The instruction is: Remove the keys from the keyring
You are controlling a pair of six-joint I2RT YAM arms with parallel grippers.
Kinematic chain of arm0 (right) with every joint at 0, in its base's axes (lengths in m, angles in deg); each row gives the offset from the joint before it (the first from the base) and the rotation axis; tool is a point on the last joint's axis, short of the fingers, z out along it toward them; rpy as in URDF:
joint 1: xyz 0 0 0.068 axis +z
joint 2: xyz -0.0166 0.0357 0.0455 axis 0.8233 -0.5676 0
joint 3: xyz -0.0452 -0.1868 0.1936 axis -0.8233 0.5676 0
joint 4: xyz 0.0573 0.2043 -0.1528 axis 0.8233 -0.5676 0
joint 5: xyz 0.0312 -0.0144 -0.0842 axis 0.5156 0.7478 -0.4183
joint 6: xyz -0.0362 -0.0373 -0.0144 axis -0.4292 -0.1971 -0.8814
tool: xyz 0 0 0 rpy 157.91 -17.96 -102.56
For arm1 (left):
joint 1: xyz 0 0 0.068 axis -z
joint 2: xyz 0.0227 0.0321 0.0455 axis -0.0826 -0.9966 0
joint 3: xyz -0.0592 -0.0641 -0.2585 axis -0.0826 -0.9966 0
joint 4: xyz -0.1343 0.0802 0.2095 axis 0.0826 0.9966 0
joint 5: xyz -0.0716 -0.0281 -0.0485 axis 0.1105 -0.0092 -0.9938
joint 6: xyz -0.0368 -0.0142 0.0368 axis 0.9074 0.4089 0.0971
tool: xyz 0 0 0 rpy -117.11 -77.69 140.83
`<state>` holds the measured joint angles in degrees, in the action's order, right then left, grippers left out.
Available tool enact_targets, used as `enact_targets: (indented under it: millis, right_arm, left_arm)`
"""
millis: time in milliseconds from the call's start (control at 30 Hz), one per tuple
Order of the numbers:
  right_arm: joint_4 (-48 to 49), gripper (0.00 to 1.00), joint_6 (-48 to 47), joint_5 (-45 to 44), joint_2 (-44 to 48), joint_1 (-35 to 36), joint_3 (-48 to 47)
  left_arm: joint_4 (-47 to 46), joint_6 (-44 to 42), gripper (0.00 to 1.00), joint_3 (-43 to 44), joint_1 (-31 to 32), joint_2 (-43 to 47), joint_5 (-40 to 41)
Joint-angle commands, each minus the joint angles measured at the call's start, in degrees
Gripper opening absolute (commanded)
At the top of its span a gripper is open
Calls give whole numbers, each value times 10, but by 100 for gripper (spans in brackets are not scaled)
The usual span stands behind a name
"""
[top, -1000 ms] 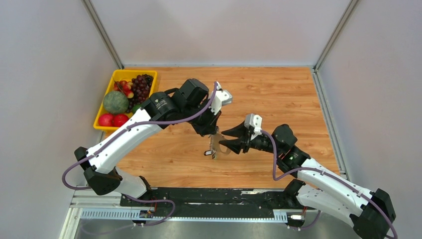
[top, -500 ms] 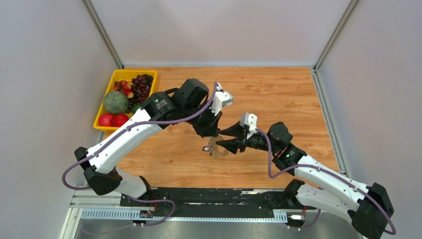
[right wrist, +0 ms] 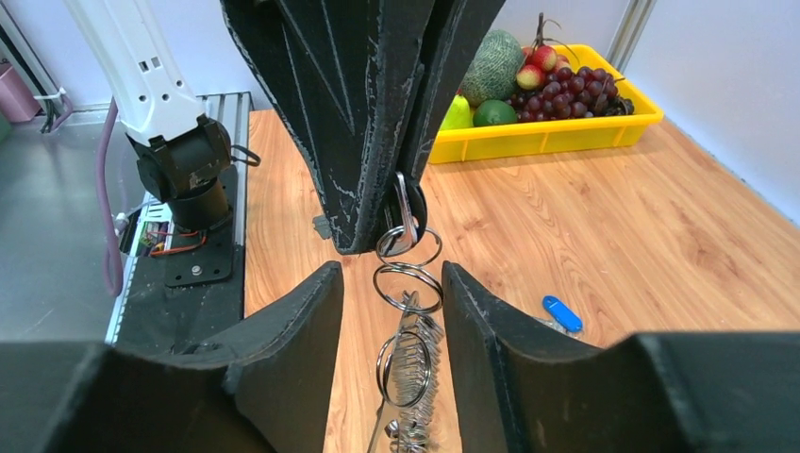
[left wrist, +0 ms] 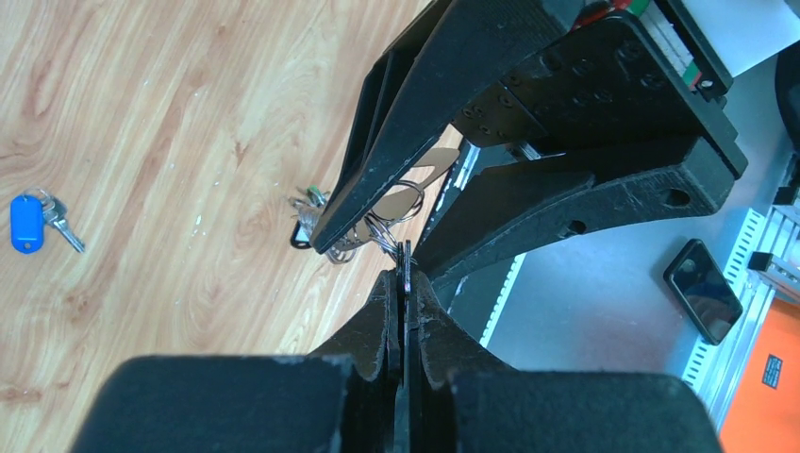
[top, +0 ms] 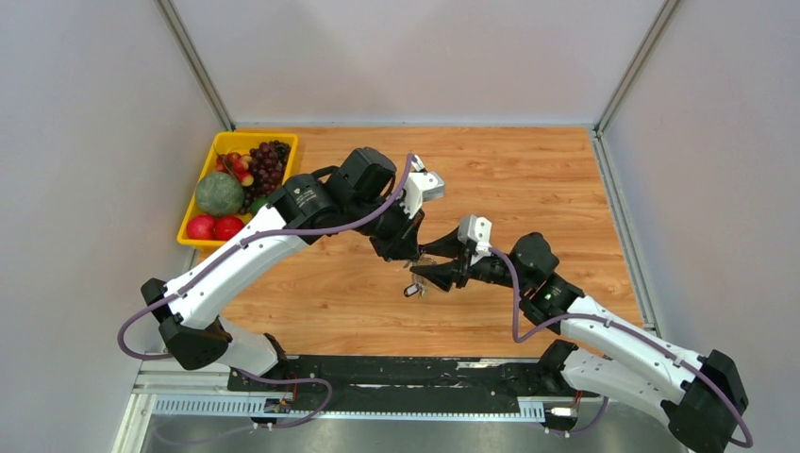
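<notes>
left fingers (left wrist: pixel 377 326) pinched shut on the top of the keyring (right wrist: pixel 408 283), holding it above the surface (top: pixel 528 170) mid-scene. Chain hangs down, long axis vertical, keys (right wrist: pixel 411 377) bunched at the bottom. right fingers (right wrist: pixel 302 326) part open, straddling the rings, no contact. Right arm is free, so closing below the left's pinch looks like its job. One blue-tagged key (left wrist: pixel 26 224) lies apart on the surface
</notes>
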<state>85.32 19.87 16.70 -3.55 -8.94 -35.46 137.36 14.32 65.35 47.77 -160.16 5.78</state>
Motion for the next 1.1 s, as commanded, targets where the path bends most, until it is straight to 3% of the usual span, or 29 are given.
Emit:
enact_targets:
  millis: [0,133,333,667,1067]
  right_arm:
    - [-8,49,-20,-9,23,5,-23]
    - [-28,57,-22,-23,43,5,-25]
    - [-66,59,-28,-47,81,5,-24]
    - [-88,50,-22,-33,124,7,-17]
    - [-79,44,-14,-32,77,24,-36]
  left_arm:
    - [-24,11,0,3,0,10,0]
    - [-29,10,0,0,0,8,-2]
    - [-30,11,0,-1,0,6,0]
    - [-28,16,0,-1,0,4,16]
    - [-28,28,0,-2,0,-2,26]
